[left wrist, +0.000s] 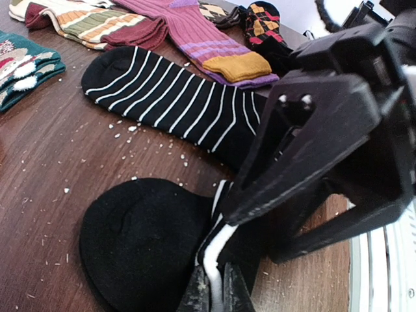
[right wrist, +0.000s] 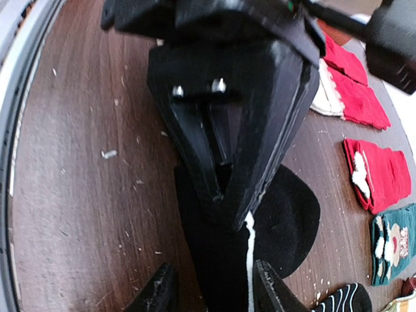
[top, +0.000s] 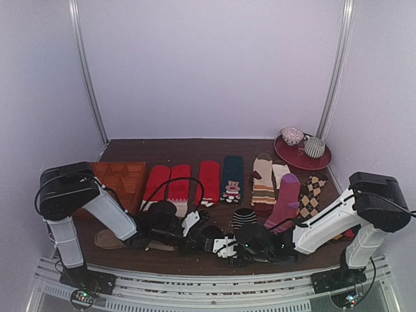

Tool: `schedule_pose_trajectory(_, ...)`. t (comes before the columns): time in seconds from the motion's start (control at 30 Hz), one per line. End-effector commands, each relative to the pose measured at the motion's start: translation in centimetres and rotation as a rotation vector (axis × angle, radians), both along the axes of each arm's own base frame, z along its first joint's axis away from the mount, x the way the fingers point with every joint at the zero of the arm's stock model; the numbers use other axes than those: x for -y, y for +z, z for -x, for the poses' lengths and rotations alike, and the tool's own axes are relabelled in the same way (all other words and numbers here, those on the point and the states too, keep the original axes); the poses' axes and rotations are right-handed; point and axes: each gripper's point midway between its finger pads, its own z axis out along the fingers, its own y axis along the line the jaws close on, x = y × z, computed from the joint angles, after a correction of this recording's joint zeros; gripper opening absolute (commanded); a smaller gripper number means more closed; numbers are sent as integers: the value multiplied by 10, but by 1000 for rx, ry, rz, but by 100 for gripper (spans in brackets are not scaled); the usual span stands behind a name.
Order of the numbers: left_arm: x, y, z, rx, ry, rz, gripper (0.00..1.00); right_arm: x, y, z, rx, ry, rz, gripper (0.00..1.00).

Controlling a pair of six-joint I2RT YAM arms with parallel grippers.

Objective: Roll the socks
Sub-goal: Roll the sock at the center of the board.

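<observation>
Both end effectors (left wrist: 218, 292) on black sock (left wrist: 140, 240)

The two socks (left wrist: 170, 97) lie side by side near the table (left wrist: 52, 162) front edge, before a row of other socks (top: 195, 179).

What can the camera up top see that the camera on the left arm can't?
Only the top view shows the red plate with two cups, the orange tray and the red socks. Only the left wrist view shows up close the left tool shut on the white-banded cuff of the black sock. Both show the striped sock and the purple sock.
</observation>
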Motion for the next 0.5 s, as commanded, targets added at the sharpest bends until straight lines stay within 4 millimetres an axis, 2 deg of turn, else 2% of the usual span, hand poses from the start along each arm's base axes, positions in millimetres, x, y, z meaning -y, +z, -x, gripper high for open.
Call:
schedule_pose_trajectory(0.0, -66, -91, 41, -214, -10, -358, 0, 7, -12, -8, 27, -49, 59, 39)
schedule_pose_trajectory(0.27, -66, -90, 48, -229, -49, -348, 0, 13, -26, -15, 52, -84, 112, 31)
schedule_pose_trajectory(0.33, -67, -91, 49, -232, -51, -352, 0, 11, -19, -16, 65, -80, 78, 33)
schedule_pose_trajectory(0.4, -67, -92, 50, -234, -52, -354, 0, 9, -11, -17, 80, -80, 50, 39)
schedule_pose_trajectory(0.47, -67, -92, 50, -235, -54, -352, 0, 7, -11, -17, 89, -67, 63, 41)
